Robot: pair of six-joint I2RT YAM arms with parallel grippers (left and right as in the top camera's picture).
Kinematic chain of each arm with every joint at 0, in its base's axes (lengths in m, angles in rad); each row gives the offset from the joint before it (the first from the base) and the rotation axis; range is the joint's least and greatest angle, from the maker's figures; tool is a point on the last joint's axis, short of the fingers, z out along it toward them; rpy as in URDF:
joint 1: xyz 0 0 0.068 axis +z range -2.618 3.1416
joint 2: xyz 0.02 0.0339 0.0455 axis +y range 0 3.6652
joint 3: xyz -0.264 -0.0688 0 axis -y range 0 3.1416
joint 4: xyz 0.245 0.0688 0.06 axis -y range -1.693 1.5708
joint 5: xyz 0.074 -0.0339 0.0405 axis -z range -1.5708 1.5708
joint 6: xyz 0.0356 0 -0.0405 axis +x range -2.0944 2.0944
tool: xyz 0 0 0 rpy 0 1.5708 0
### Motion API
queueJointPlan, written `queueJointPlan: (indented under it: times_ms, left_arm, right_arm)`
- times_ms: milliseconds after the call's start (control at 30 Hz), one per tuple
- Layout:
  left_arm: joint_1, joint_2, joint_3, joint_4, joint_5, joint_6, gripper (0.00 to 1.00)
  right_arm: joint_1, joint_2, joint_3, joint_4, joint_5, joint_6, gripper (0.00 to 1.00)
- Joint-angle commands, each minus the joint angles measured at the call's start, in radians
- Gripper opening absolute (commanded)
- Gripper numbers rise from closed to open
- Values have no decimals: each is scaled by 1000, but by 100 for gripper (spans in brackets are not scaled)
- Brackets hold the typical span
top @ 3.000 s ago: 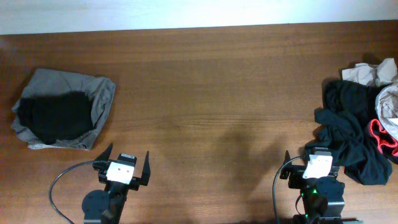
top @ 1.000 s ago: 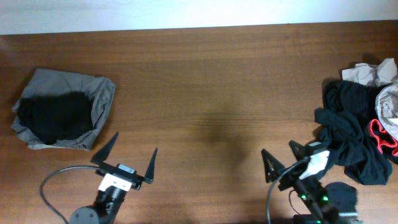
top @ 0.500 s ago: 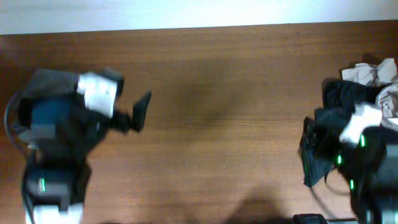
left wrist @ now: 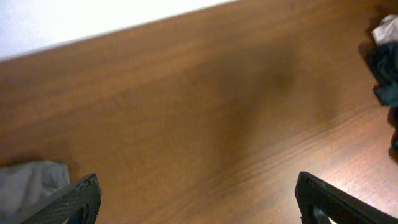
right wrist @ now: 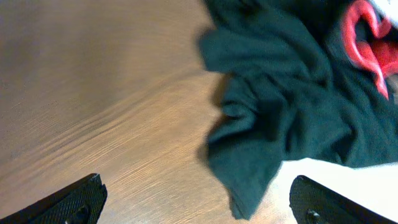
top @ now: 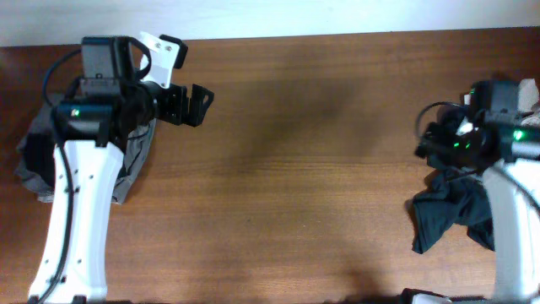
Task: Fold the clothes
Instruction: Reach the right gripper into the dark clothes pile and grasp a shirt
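Observation:
The clothes lie in two places. A loose heap of black garments sits at the table's right edge, and the right wrist view shows its black cloth and a red trim. A grey and black folded pile lies at the left, mostly hidden under my left arm. My left gripper hangs open above bare wood beside that pile, with nothing between its fingers. My right gripper is open too, above the heap's near edge and holding nothing.
A pale crumpled garment shows at the far right of the left wrist view, and a grey cloth corner at its lower left. The right arm covers much of the heap. A white wall borders the table's far edge.
Both arms have risen from the front edge: the left swung up over the folded pile, the right over the heap. Both grippers stayed open.

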Motion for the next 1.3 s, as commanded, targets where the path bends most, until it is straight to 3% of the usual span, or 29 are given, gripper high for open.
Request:
queueJointPlan:
  times_ms: [0, 200, 433, 700, 867, 1033, 1100, 1267]
  left_arm:
    - [-1, 27, 22, -28, 11, 13, 99]
    - [-1, 39, 22, -40, 11, 13, 99]
    - [-1, 39, 22, -51, 11, 13, 99]
    - [-1, 39, 22, -61, 10, 13, 99]
    - [-1, 39, 22, -61, 10, 13, 99]
    - [-1, 39, 22, -61, 10, 13, 99]
    - [-1, 39, 22, -60, 10, 13, 99]
    - [-1, 39, 22, -60, 10, 13, 100]
  right_arm:
    - [-120, 118, 16, -8, 5, 67, 100]
    - [-181, 307, 15, 36, -97, 66, 93]
    - [-148, 481, 14, 241, -103, 71, 93]
    - [-148, 559, 14, 408, -71, 71, 80]
    - [-148, 576, 6, 423, -34, 73, 63]
    - [-148, 565, -1, 402, -22, 112, 10]
    - [-143, 538, 4, 390, -47, 113, 4]
    - [-100, 390, 23, 365, -47, 111, 4]
